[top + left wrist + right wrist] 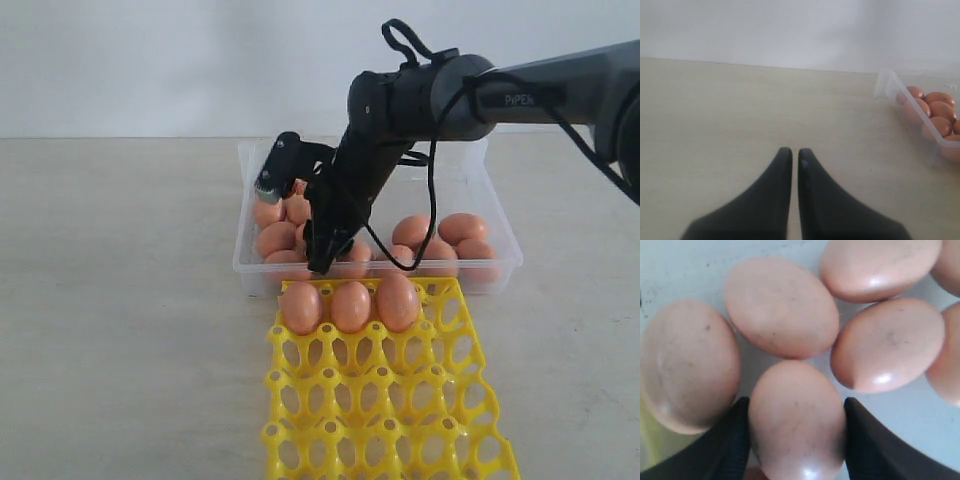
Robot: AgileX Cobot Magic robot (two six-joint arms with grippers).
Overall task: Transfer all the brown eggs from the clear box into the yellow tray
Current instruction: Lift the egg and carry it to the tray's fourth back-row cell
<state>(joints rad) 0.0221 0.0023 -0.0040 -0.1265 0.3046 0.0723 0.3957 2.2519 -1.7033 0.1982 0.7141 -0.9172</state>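
Down in the clear box (507, 243), my right gripper (322, 262) reaches its near left part. In the right wrist view, the right gripper (796, 401) has its two black fingers (735, 440) pressed against the sides of one brown egg (797, 425). Several more eggs (780, 305) lie close around it on the box floor. Three brown eggs (351, 306) stand in the far row of the yellow tray (380, 400). My left gripper (791, 150) is shut and empty over bare table, with the box corner (888, 82) and its eggs (935, 107) off to one side.
The tray sits right against the box's near wall. Another cluster of eggs (450, 238) lies in the right half of the box. The right arm (560, 90) comes in from the upper right, with a loose black cable (432, 200) hanging over the box.
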